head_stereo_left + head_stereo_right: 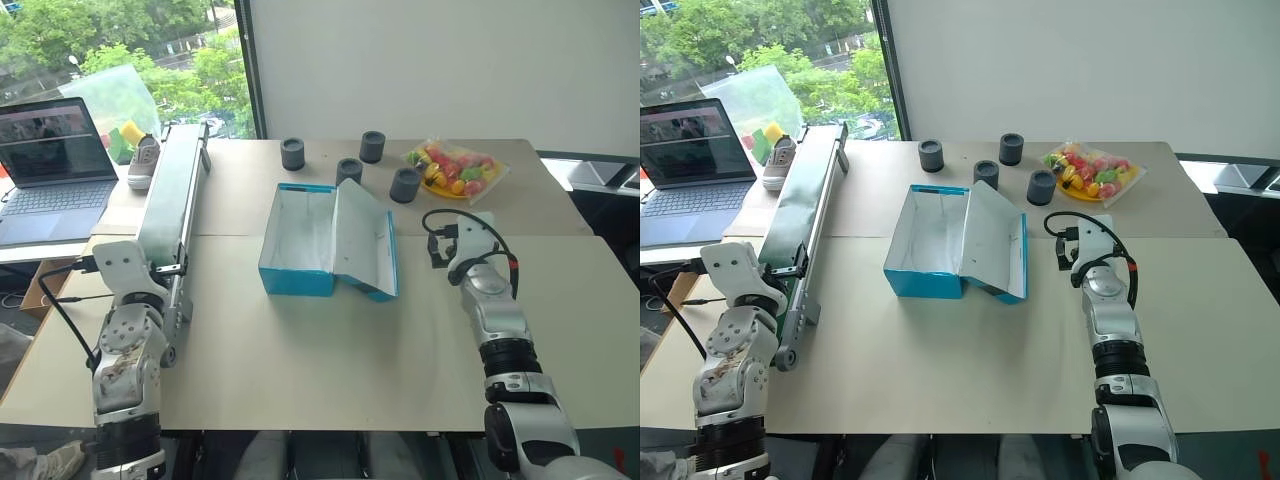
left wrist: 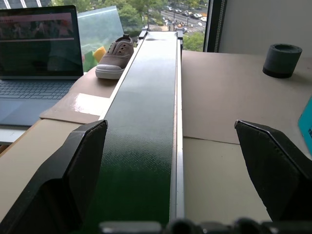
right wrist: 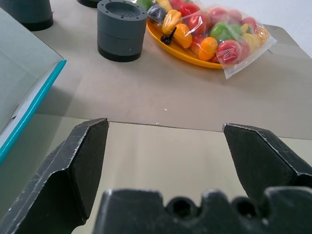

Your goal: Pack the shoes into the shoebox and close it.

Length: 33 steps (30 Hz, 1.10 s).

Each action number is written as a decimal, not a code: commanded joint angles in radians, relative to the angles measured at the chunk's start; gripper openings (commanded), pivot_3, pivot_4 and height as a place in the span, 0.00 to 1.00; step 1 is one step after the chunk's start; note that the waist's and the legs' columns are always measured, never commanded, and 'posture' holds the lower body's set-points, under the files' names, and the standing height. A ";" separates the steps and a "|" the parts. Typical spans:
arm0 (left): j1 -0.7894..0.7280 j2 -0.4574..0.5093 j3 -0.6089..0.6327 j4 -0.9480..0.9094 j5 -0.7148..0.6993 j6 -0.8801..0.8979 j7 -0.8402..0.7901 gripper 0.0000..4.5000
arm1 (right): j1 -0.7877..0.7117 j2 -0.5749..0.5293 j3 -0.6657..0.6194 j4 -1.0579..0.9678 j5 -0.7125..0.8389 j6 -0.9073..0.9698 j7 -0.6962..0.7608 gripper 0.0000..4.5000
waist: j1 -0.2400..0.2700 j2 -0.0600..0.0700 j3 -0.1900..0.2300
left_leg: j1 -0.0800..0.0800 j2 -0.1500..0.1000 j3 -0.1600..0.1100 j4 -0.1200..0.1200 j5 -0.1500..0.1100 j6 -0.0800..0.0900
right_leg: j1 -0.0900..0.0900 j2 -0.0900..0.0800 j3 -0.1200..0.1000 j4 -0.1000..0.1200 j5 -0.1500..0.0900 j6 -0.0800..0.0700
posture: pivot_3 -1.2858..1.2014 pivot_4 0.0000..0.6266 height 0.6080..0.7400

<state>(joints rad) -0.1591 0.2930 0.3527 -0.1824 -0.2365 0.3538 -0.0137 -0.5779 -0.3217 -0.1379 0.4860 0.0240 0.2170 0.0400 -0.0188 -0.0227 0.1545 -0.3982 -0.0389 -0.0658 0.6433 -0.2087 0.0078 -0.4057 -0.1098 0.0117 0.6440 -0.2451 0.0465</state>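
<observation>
The beige table [image 1: 300, 340] carried the open shoebox [image 1: 300, 240] at its centre, one shoe [image 1: 143, 162] far left beside the green conveyor [image 1: 170, 195]; left gripper [image 2: 175, 165] and right gripper [image 3: 165, 146] hovered, jaws wide open, empty

laptop [image 1: 50, 170]: open, upper left | green conveyor [image 1: 172, 200]: left of centre, running up the frame | four grey cylinders [image 1: 349, 168]: upper centre | bagged toy fruit on yellow plate [image 1: 455, 170]: upper right | tabletop [image 1: 320, 340]: beige
</observation>
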 commanded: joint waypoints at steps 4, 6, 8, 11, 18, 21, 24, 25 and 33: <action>-0.042 0.000 -0.035 0.039 0.044 0.004 0.013 1.00 | -0.020 0.023 -0.020 -0.064 0.016 0.016 -0.019 0.98 | 0.002 0.000 0.000 | 0.000 0.000 0.000 0.000 0.000 0.000 | 0.000 0.000 0.000 0.001 0.000 0.000 | 0.52 0.24 0.97; -0.030 -0.008 -0.039 0.023 0.050 0.007 0.016 1.00 | -0.039 0.030 -0.016 -0.080 0.031 0.024 0.011 0.98 | 0.000 0.000 0.000 | 0.000 0.000 0.001 0.000 0.000 0.000 | 0.000 0.000 0.000 0.000 0.000 0.000 | 0.52 0.24 0.97; -0.001 -0.018 -0.038 0.011 0.052 0.012 0.021 1.00 | -0.066 0.044 0.013 -0.118 0.079 0.037 0.122 0.98 | -0.007 0.000 0.000 | 0.000 0.000 0.001 0.000 0.000 0.000 | 0.000 0.000 0.001 0.000 0.000 0.000 | 0.52 0.24 0.97; 0.032 -0.030 -0.014 -0.019 0.041 0.016 0.033 1.00 | -0.121 0.081 0.060 -0.234 0.247 0.145 0.375 0.98 | -0.024 0.000 0.000 | 0.000 0.001 0.003 0.000 -0.001 0.001 | -0.001 0.001 0.002 0.001 0.000 0.000 | 0.52 0.24 0.97; 0.057 -0.045 -0.003 -0.054 0.043 0.027 0.049 1.00 | -0.034 -0.038 0.322 -0.584 0.490 0.383 0.924 0.98 | -0.001 0.000 0.001 | 0.000 0.004 -0.001 0.000 -0.001 0.001 | 0.000 0.003 -0.001 -0.002 0.001 -0.001 | 0.52 0.24 0.97; 0.070 -0.052 0.000 -0.093 0.042 0.041 0.059 1.00 | -0.041 -0.055 0.391 -0.560 0.431 0.350 0.949 0.98 | 0.006 -0.001 0.001 | -0.001 0.002 -0.001 0.001 -0.002 0.001 | 0.001 0.001 0.000 -0.003 0.001 0.001 | 0.52 0.24 0.97; 0.096 -0.056 0.027 -0.103 0.035 0.043 0.067 1.00 | -0.101 -0.033 0.481 -0.479 0.300 0.272 0.924 0.98 | 0.004 -0.001 0.002 | 0.000 0.002 -0.001 0.001 -0.001 0.001 | 0.000 0.002 0.001 -0.002 0.002 0.000 | 0.52 0.24 0.97; 0.105 -0.059 0.037 -0.104 0.031 0.042 0.070 1.00 | -0.123 -0.018 0.503 -0.452 0.266 0.249 0.916 0.98 | 0.000 -0.001 0.002 | 0.001 0.002 0.000 0.001 -0.001 0.001 | 0.000 0.002 0.001 -0.002 0.003 -0.001 | 0.52 0.24 0.97; 0.159 0.024 0.146 -0.065 -0.067 0.179 -0.018 1.00 | -0.219 0.109 0.566 -0.293 0.070 0.114 0.781 0.98 | -0.001 -0.002 0.002 | -0.001 0.005 0.001 0.000 -0.002 -0.001 | -0.005 0.006 0.002 -0.002 0.003 -0.003 | 0.52 0.24 0.97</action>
<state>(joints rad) 0.0029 0.2835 0.4636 -0.2410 -0.2730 0.4995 0.0067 -0.7710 -0.2309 0.4259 0.1899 0.1259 0.3738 0.8589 -0.0201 -0.0245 0.1563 -0.4002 -0.0343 -0.0648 0.6430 -0.2106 0.0061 -0.4127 -0.1039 0.0143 0.6440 -0.2418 0.0439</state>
